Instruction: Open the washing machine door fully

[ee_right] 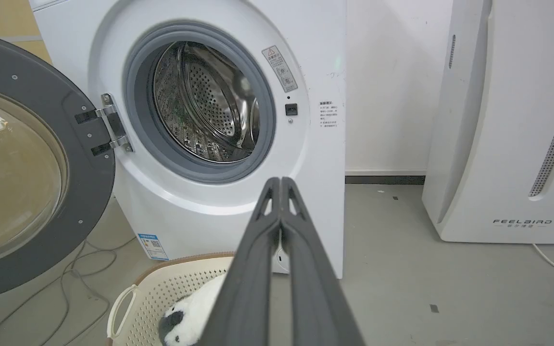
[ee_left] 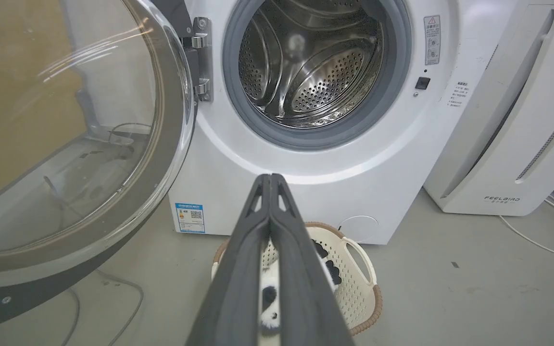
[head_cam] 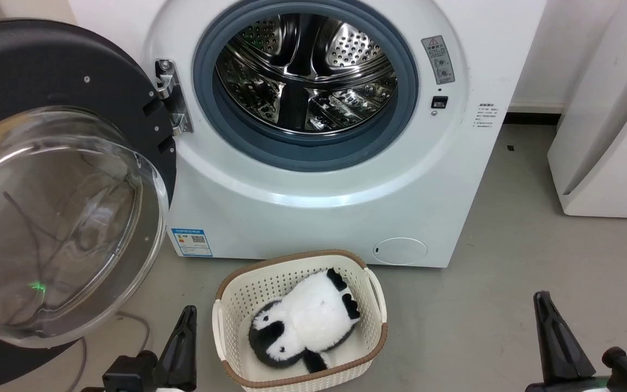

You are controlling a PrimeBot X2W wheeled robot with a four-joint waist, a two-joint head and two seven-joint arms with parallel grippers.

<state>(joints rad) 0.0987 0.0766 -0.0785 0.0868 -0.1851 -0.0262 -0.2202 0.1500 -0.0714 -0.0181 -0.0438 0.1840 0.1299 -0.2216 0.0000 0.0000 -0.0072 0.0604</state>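
Reading left to right. The large round washing machine door (head_cam: pixel 63 207), glossy black rim around a clear bulging glass bowl, stands wide open at far left. Its inner face is toward me and it hangs off the steel hinge (head_cam: pixel 172 98), well clear of the opening.

My left gripper (head_cam: pixel 187 318) sits low near the door's lower edge, apart from it. Its long dark fingers are pressed together and hold nothing.

Centre: the grey rubber ring (head_cam: pixel 302 155) and perforated steel drum (head_cam: pixel 305 71) are fully exposed in the white front-loading machine (head_cam: pixel 319 218). On the floor below is a cream perforated plastic basket (head_cam: pixel 292 257) holding a black-and-white plush panda (head_cam: pixel 308 316).

My right gripper (head_cam: pixel 545 305) is low at right, fingers closed flat, empty, well apart from everything. A white floor-standing appliance (head_cam: pixel 607 136) is at far right.

Judgement: the opening step looks about done. I can't tell whether the hinge is at its stop. If it isn't, the next move calls for left fingertips on the inner black rim near the free edge and a gentle push leftward, avoiding the glass and the basket.
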